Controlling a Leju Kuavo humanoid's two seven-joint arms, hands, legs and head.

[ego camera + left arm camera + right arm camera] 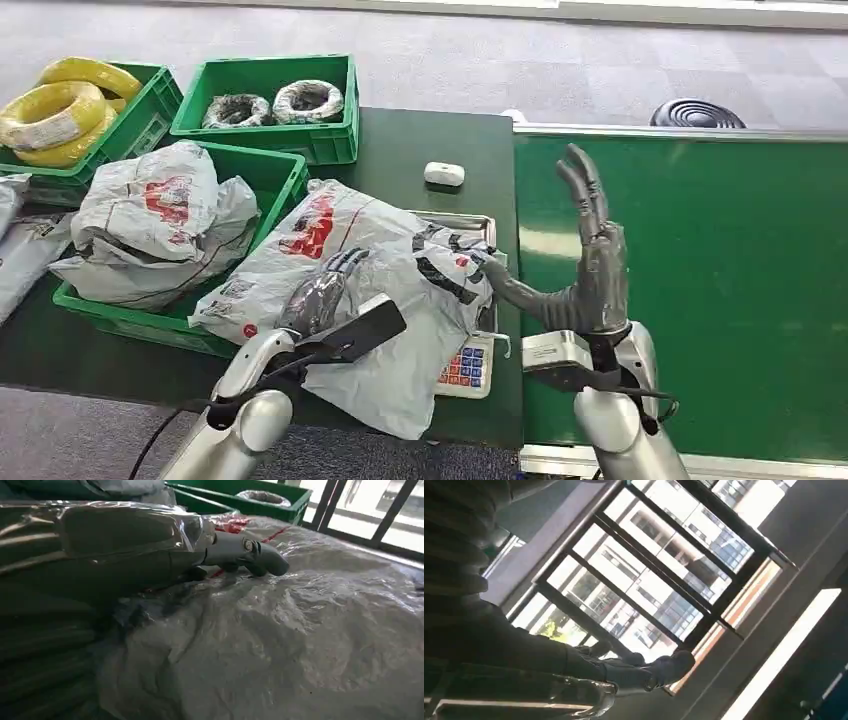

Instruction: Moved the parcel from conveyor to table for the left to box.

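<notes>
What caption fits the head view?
Left robot hand rests on a grey parcel on the table; right robot hand lifted open above the conveyor.

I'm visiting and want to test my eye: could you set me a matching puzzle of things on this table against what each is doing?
Things:
1. yellow coils
2. right hand
3. left hand
4. white oval object

States:
A. rests on the grey parcel
B. lies alone on the dark table
C. raised over the conveyor, holding nothing
D. sit in a green crate

Pairs: 1-D, 2-C, 3-A, 4-B
</notes>
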